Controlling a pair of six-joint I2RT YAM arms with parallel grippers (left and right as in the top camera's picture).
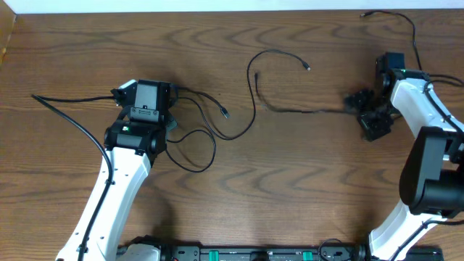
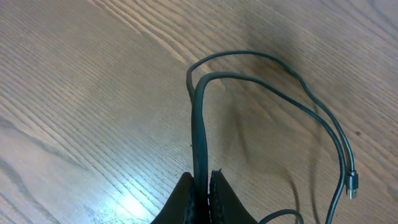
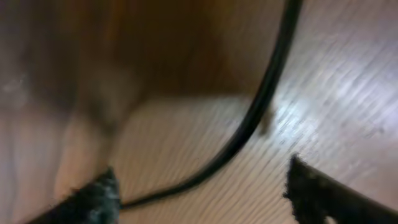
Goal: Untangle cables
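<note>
The left hand [image 2: 203, 188] is pinching a thin black cable [image 2: 199, 124], with its fingers closed onto the round, smooth sheath. Two strands are looping out over the matte wood-grain counter [image 2: 74, 93], and one is ending in a small metal plug [image 2: 352, 184]. The right hand [image 3: 199, 193] is standing wide open. A second black cable [image 3: 261, 112] is passing unclamped between its fingers and curving toward the counter's middle. A third cable [image 1: 414, 32] is lying near the far right edge, well apart.

Blurred, a black cable [image 3: 264, 99] curves from far right to near left over the wooden table [image 3: 354, 74], passing between the right gripper [image 3: 199, 186] and its spread fingertips.
</note>
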